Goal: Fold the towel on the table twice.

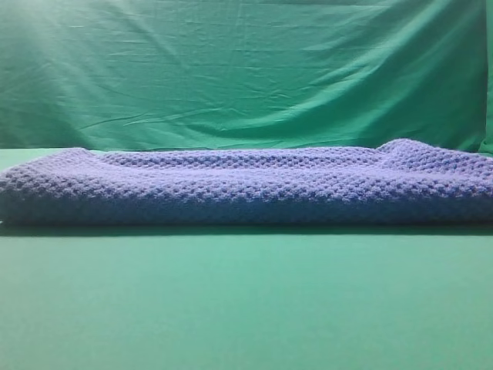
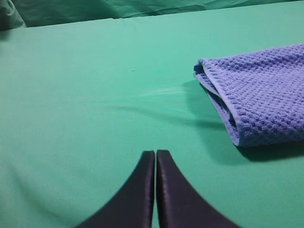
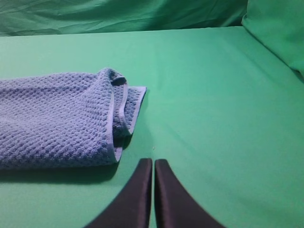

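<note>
- Blue-grey waffle weave: that's the towel [image 1: 246, 185], lying as a long low band across the table [image 1: 246, 308] in your high view, edge to edge L to R, layers stacked, far R corner humped up a bit.
- Behind it you've got the wrinkled green backdrop cloth [image 1: 246, 69] hanging; neither arm shows in the high view.
- L side first: your left gripper [image 2: 156, 154] sits low over bare table, fingers [image 2: 142, 190] pressed together tip to tip, no gap, nothing between them.
- From the L wrist cam the towel's end [image 2: 256, 95] lies ahead and to the R of the tips, well apart from them; you can see the folded layers and hem at that end, w/ a shadow under it. A faint crease runs across the table surface [image 2: 71, 118] toward it.
- R side: your right gripper [image 3: 153, 161] is the same story, fingers [image 3: 166, 194] closed flat against each other, holding nothing, touching no cloth.
- From the R wrist cam the towel's other end [image 3: 57, 118] lies ahead and to the L, near the tips but not touching; top layer curls up at the corner, hem showing, lower layer poking out just beside it.
</note>
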Motion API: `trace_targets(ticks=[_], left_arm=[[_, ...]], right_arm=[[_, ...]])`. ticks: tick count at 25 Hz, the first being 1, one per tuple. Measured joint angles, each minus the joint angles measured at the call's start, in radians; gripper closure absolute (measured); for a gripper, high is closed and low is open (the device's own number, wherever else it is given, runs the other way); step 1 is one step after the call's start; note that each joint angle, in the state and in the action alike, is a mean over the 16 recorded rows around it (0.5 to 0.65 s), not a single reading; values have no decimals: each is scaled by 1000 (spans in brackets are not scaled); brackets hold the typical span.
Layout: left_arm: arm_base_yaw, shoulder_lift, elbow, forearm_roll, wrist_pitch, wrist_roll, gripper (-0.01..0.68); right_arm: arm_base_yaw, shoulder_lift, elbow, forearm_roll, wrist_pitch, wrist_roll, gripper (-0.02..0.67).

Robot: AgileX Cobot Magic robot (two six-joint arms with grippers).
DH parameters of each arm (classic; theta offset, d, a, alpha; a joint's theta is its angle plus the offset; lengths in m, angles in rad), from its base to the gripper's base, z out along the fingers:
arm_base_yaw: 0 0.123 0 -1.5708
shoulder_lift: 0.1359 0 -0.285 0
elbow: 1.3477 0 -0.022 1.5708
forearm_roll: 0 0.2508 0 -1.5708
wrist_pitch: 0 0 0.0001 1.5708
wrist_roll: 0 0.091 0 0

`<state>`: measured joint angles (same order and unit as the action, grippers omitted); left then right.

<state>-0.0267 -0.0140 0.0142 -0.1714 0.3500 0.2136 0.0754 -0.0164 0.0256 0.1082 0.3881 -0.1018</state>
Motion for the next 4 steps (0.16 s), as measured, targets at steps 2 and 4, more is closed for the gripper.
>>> trace_targets(ticks=[2,4], left_arm=[[0,0,0,0,0,0,673],[0,0,0,0,0,0,673]], right_arm=[[0,0,0,0,0,0,649],[0,0,0,0,0,0,649]])
